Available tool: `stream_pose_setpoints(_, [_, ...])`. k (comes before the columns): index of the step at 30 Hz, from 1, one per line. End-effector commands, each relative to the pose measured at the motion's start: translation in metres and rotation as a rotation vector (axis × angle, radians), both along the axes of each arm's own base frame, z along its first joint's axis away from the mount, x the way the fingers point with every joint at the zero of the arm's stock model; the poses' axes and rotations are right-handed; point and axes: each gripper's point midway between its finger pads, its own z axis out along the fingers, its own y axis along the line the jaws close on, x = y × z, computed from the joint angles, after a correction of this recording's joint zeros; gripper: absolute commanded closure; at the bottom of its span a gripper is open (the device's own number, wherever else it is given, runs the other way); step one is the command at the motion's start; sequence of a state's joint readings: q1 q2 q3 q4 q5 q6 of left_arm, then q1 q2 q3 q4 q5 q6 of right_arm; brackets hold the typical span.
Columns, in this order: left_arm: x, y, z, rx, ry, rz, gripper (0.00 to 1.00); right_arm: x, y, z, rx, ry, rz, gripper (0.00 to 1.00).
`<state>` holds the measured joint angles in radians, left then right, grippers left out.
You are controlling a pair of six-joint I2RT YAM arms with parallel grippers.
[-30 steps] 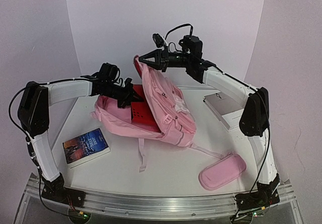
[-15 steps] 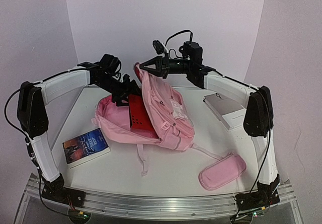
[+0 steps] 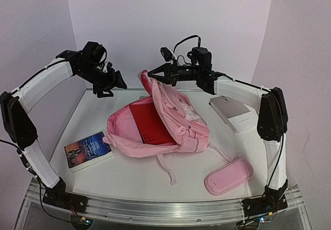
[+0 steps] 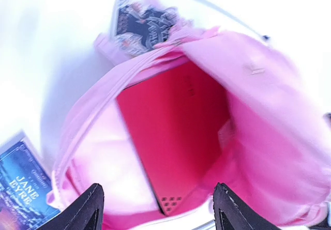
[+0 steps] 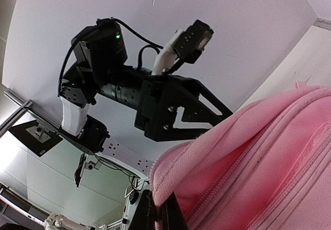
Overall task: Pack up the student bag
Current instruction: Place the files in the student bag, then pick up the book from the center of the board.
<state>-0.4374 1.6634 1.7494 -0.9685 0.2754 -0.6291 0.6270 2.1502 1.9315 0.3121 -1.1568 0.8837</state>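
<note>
right claw [image 3: 149,75] is pinched tight on a fold of pink fabric at the top rim of the student bag [image 3: 173,113]. it holds that rim up in the air over the far edge of the desk [image 3: 124,173]. in the right wrist view the fingers [image 5: 155,213] meet on the cloth with no gap between them. left claw [image 3: 113,88] hangs high over the far-left corner. its jaws are spread wide with nothing between them, and it is well apart from the bag.

the student bag lies in the middle of the desk, nearer the far edge. its main compartment gapes open toward the left, and a strap trails toward the near edge. a flat red book [image 3: 150,124] sits inside that compartment against the back panel; the left wrist view looks straight down onto it [image 4: 176,132].

a white book [image 3: 232,113] lies by the right edge toward the far-right corner, just beside the bag. a pink pencil case [image 3: 228,175] lies slantwise near the near-right corner, apart from the bag. a jane eyre paperback [image 3: 88,151] lies face up near the left edge toward the near-left corner.
</note>
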Motion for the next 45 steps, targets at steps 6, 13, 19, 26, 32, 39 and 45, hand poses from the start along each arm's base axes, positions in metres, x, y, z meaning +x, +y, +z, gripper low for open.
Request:
stream_pose_setpoints(6, [0.002,0.018,-0.065,0.189,0.092,-0.008,0.34,-0.027,-0.024,0.069,0.119,-0.184,-0.004,1.0])
stream_pose_setpoints(13, [0.006,0.018,-0.059,0.155,0.081,0.019,0.27,-0.022,-0.016,0.009,0.008,-0.12,-0.048,0.96])
stream_pose_setpoints(19, [0.013,0.034,-0.04,0.119,0.053,0.091,0.17,-0.016,-0.015,-0.008,-0.025,-0.093,-0.088,0.31])
stream_pose_setpoints(26, [0.016,0.04,-0.016,0.078,-0.007,0.109,0.14,0.053,-0.101,-0.068,-0.573,-0.358,-0.453,0.19])
stream_pose_setpoints(32, [0.018,0.035,-0.014,0.045,-0.012,0.111,0.14,0.074,-0.225,-0.125,-1.072,-0.573,-0.656,0.22])
stream_pose_setpoints(39, [0.02,0.031,-0.016,0.03,-0.009,0.101,0.14,0.079,-0.318,-0.195,-1.425,-0.52,-0.655,0.26])
stream_pose_setpoints(45, [0.024,0.027,-0.016,0.019,-0.006,0.09,0.14,0.085,-0.336,-0.243,-1.566,-0.492,-0.587,0.29])
